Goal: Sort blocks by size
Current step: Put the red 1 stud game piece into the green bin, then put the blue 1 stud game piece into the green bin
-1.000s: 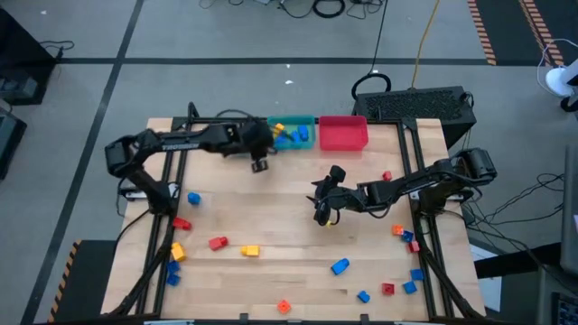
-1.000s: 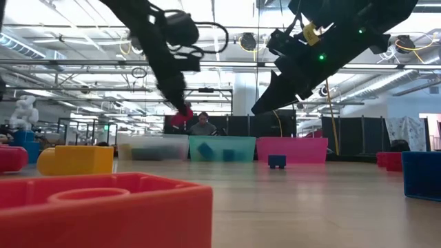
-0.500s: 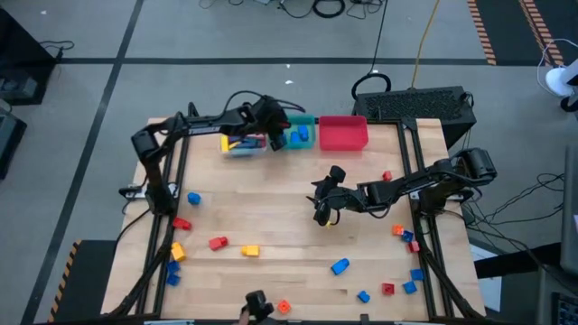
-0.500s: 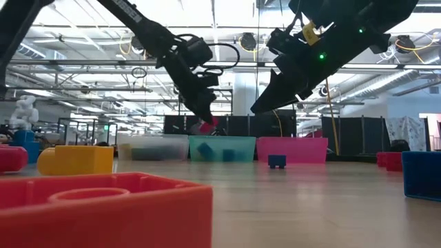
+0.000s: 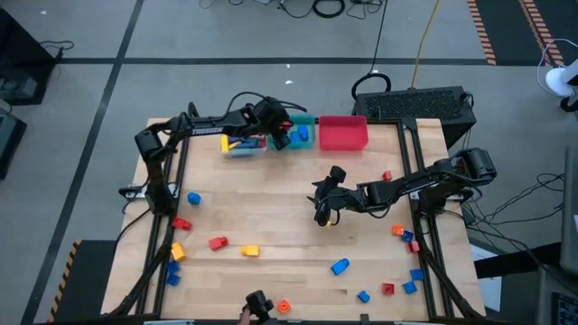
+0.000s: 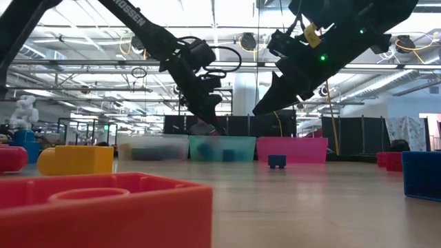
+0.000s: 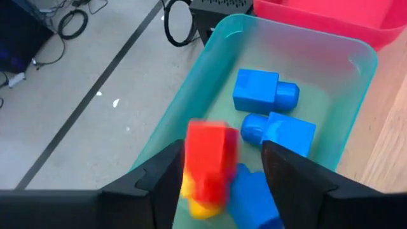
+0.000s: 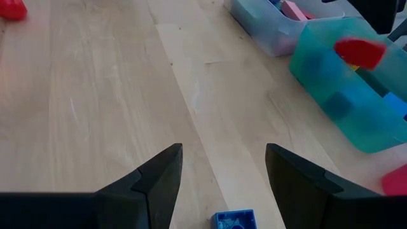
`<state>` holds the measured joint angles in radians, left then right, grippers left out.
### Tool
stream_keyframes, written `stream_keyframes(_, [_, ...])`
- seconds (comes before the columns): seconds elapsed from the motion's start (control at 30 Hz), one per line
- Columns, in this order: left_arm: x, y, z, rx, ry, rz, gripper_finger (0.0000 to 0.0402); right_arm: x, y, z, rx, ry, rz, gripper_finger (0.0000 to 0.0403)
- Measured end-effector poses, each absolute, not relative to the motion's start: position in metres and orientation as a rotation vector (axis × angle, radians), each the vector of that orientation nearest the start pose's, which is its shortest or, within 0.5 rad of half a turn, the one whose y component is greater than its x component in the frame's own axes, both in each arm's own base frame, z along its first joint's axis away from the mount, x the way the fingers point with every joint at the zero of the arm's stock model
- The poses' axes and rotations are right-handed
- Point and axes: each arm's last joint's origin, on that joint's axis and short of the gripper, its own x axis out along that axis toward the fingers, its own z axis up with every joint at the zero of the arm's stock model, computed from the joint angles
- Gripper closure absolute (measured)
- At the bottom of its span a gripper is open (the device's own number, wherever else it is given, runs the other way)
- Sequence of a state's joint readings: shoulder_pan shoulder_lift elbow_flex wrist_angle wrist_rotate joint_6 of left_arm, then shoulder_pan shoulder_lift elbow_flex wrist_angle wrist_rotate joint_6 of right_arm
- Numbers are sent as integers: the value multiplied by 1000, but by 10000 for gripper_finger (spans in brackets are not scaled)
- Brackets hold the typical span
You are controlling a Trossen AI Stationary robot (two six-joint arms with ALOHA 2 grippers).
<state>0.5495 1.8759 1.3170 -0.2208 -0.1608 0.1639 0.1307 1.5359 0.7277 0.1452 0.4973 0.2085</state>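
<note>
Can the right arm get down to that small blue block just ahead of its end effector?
Probably yes: the right end effector is open, bare wood surrounds the blue block, nothing between.

The left arm reaches across the far side of the table, stretched out long from its base, its wrist bent downward. The left pincer (image 5: 282,135) hangs above the table's back edge with its two dark fingers (image 7: 289,178) spread apart, a red block just released from between them. The right arm comes in from the other side, elbow folded, forearm lying low toward the middle of the table. The right pincer (image 5: 322,209) hovers a hand's width off the surface, fingers (image 8: 159,181) parted and empty.
</note>
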Motion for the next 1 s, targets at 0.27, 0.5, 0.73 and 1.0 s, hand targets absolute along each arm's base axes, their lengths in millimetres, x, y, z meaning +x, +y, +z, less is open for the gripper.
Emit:
stream_keyframes(0.27, [341,200,218,-44,965,537,165,296,25,174,-10,592,-415,193])
stream_keyframes(0.5, [332,157,259,-95,1109,464,164,296,25,174,-13,593,-414,193])
stream_keyframes(0.73, [297,105,290,-232,1256,535,164,296,25,174,-14,596,-414,193])
stream_keyframes(1.0, [256,55,303,-298,1328,708,164,296,25,174,-21,605,-413,193])
